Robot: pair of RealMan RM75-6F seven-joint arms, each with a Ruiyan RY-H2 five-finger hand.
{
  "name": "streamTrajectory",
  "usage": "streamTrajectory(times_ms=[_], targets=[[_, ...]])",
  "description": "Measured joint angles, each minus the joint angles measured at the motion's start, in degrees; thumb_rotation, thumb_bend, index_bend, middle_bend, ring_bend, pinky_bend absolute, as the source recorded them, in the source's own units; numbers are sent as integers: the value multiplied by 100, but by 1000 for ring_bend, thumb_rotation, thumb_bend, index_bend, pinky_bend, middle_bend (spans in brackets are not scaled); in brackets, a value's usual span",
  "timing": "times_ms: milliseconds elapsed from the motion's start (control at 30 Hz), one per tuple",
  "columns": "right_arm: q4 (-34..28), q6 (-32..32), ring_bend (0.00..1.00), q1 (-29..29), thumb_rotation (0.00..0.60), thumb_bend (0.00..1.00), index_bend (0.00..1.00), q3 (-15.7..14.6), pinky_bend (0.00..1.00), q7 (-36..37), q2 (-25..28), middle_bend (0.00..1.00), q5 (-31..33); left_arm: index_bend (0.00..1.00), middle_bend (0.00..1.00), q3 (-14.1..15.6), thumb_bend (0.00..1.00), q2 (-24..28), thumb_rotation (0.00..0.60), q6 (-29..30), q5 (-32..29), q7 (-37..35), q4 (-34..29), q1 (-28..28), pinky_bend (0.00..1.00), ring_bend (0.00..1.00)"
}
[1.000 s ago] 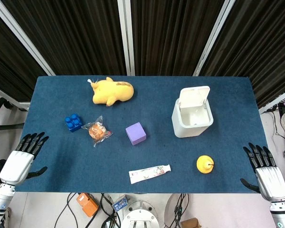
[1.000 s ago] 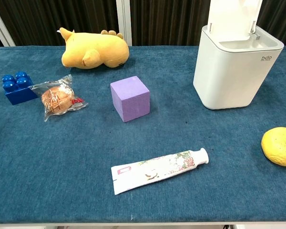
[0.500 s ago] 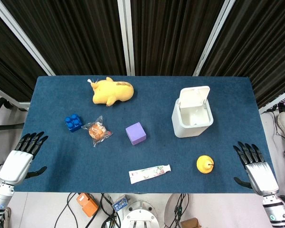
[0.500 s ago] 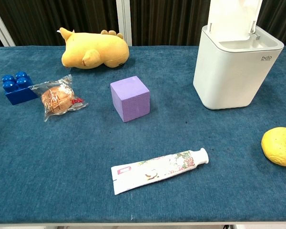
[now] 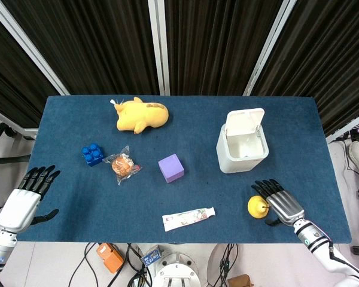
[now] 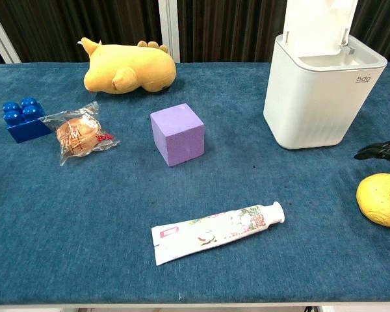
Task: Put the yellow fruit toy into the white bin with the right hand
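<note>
The yellow fruit toy lies on the blue table near its front right edge; in the chest view the yellow fruit toy shows at the right border. The white bin stands behind it with its lid up, also seen as the white bin at the upper right of the chest view. My right hand is open, its fingers spread, just right of the toy and close over it; only its dark fingertips enter the chest view. My left hand hangs open off the table's left front corner.
A yellow plush, a blue brick, a wrapped snack, a purple cube and a tube lie across the table. The tube is left of the fruit toy.
My right hand has swung in from beyond the table's right edge to just beside the yellow fruit toy. The left hand and all objects stay put.
</note>
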Motion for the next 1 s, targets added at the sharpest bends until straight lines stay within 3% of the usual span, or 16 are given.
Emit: streamTrajectory(times_ms=[167, 300, 633, 800, 1000], targets=[[423, 225, 374, 75, 600, 372, 612, -77, 394, 381, -266, 448, -169, 0, 0, 2, 117, -8, 600, 75, 40, -34, 42, 29, 33, 0], [569, 547, 433, 33, 600, 380, 710, -97, 427, 411, -371, 525, -240, 0, 0, 1, 117, -13, 600, 109, 55, -57, 64, 42, 33, 0], [493, 2081, 461, -262, 600, 384, 721, 71, 428, 678, -256, 542, -485, 0, 0, 12, 117, -2, 600, 156, 86, -105, 65, 66, 33, 0], [-77, 2712, 461, -286, 600, 384, 699, 574, 429, 599, 149, 542, -356, 0, 0, -13, 117, 16, 600, 181, 46, -149, 60, 76, 33, 0], [-763, 2098, 461, 198, 600, 384, 650, 1423, 428, 49, 509, 542, 515, 0, 0, -30, 117, 22, 600, 153, 28, -168, 61, 60, 33, 0]])
